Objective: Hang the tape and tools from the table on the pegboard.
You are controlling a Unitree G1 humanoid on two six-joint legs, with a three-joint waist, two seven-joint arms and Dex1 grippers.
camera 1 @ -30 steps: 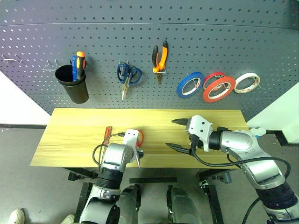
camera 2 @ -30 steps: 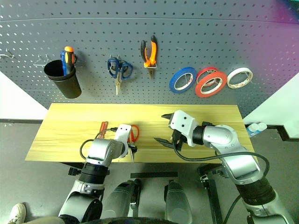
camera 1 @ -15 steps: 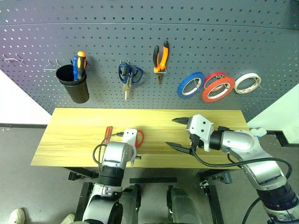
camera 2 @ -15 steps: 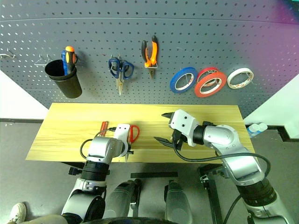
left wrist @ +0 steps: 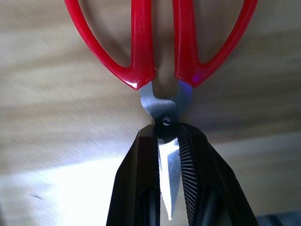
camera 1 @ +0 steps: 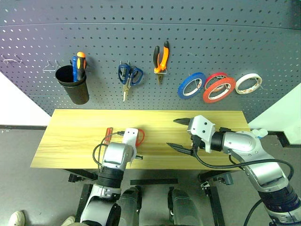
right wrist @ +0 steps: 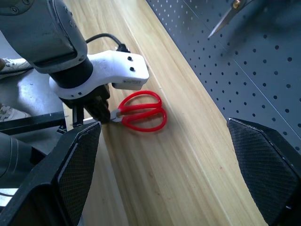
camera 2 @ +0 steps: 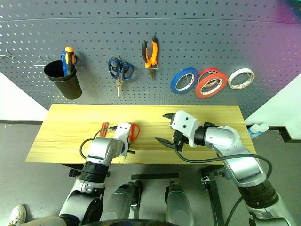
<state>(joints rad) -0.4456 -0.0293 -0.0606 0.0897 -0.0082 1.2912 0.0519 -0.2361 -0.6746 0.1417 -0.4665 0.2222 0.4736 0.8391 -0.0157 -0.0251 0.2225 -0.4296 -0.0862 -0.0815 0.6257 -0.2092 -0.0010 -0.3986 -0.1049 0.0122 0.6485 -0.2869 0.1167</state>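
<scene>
Looking down over the arms, I see my left gripper (left wrist: 168, 141) clamped on the red-handled scissors (left wrist: 160, 44) near the front edge of the desk (camera 1: 70, 136); its black fingers (left wrist: 141, 179) are pinched tight on the blades just below the pivot screw, and the red handle loops point away from the wrist, toward the pegboard (camera 1: 197, 37). From the right wrist camera I can see the scissors lying low over the wood with the loops about flat, though I cannot tell whether they touch the surface. Just beside the left wrist, on its outer side, the slim red-handled screwdriver (camera 1: 108, 134) lies on the desk. My right gripper (camera 1: 178, 134) hangs above the right half of the desk, fingers (right wrist: 263, 165) spread wide and holding nothing, pointing leftward toward the scissors. On the pegboard the orange-and-black pliers (camera 1: 161, 59) hang near the middle, with blue-handled scissors (camera 1: 128, 77) to their left and a black cup (camera 1: 73, 87) holding blue and orange screwdrivers (camera 1: 77, 66) farther left. To the right hang a blue roll (camera 1: 191, 85), then the large red tape (camera 1: 219, 89) overlapping a smaller red roll (camera 1: 214, 77) behind it, and a pale roll (camera 1: 248, 83) at the far right.
</scene>
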